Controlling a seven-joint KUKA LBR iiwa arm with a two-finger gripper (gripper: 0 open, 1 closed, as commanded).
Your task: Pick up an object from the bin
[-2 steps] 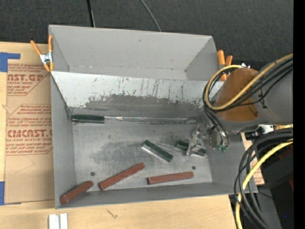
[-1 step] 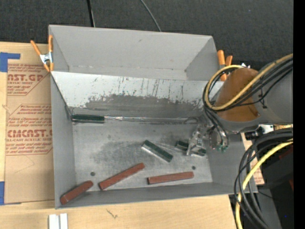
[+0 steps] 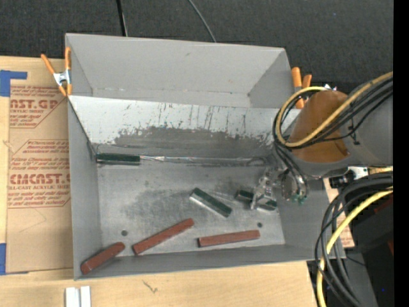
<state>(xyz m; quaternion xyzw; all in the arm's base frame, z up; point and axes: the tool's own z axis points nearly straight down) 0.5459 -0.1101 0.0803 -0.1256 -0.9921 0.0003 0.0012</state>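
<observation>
Overhead view of the grey metal bin (image 3: 172, 75), with the arm entering from the right. Its orange wrist cover (image 3: 319, 133) and looped yellow cables (image 3: 287, 117) hang above the bin's right wall. The end effector (image 3: 267, 196) is low over the floor near the right edge, about midway between the back and front walls. Its tip meets a small dark green piece (image 3: 245, 196) lying there. Whether it is apart, together or clamped on that piece cannot be told, because the metal parts and the piece overlap. Close to the left of this piece, though apart from it, a green-and-grey bar (image 3: 212, 203) lies at a slant in the middle of the floor; it is the nearest neighbour on that side, while the bin's right wall stands close on the other. 3 red-brown bars lie along the front edge. A level bar (image 3: 229, 238) lies in front of the end effector and nearest to it, a long bar (image 3: 163, 235) slants up to the right at front centre, and a stubby bar (image 3: 102, 258) sits in the front left corner. 1 dark green bar (image 3: 118, 159) rests at the foot of the back wall on the left, well apart from all the rest.
</observation>
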